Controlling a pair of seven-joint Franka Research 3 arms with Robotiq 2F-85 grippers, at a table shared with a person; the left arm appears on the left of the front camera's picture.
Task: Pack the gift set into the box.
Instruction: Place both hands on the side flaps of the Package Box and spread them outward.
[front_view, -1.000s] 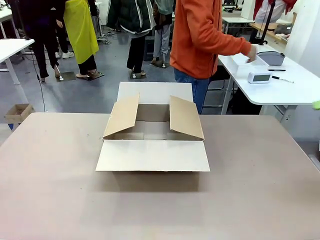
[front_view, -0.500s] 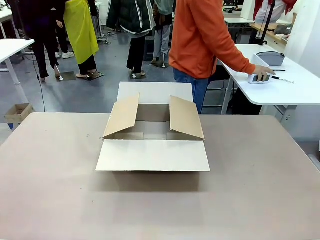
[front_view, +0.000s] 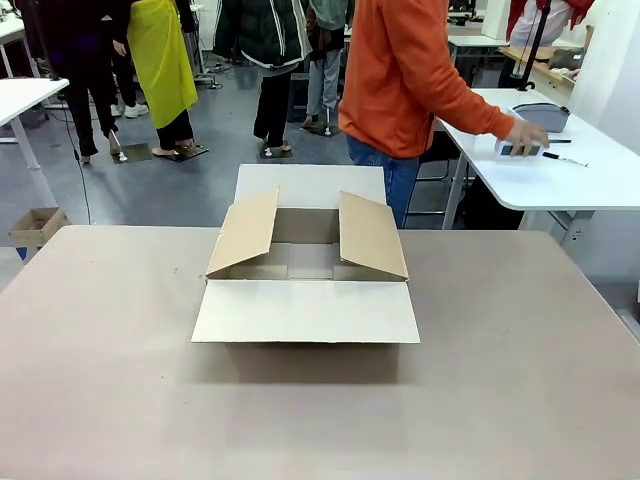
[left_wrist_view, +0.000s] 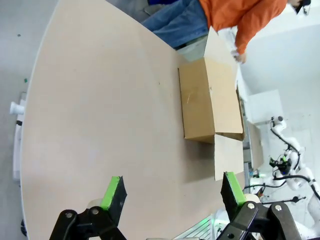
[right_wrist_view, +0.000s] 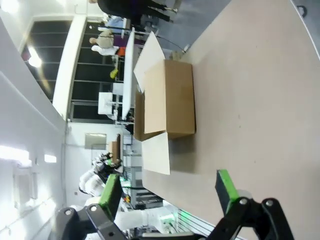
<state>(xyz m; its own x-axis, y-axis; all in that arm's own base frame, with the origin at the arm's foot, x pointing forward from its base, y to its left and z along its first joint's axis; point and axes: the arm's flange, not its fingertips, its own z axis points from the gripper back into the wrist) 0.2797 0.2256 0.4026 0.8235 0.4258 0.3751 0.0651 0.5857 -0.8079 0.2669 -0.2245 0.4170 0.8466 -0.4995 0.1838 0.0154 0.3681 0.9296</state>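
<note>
Left gripper: jaws spread wide, with the green pads well apart and nothing held. It hangs above the table's edge, well apart from the carton, and is on the move, still open.

Table: a beige work surface that carries the carton at its middle.

Cardboard carton: stands upright with only the near and far top flaps folded out. The near flap lies flat toward the robot and the far flap flat toward the person. The two side flaps tilt up and inward, so the mouth is partly obstructed for loading from above. The visible part of its floor shows cardboard only, so packing appears not yet begun.

Person: wears an orange top and stands at the far side, just behind the carton's right half. The body is turned toward the white side table and one arm is stretched out over it.

Person's hand: rests on the small white box. This reads as a pick-up of a gift-set item, though whether the grip is closed cannot be told.

Grey pouch: lies on the side table just beyond the hand, near the white box and well apart from the carton.

Right gripper: jaws wide open, with nothing between them. It is held above the table with the carton's side wall ahead of it (on the move, mirroring the other arm).

Next requirement: the gift set must be brought across from the side table before either arm can pack it.
</note>
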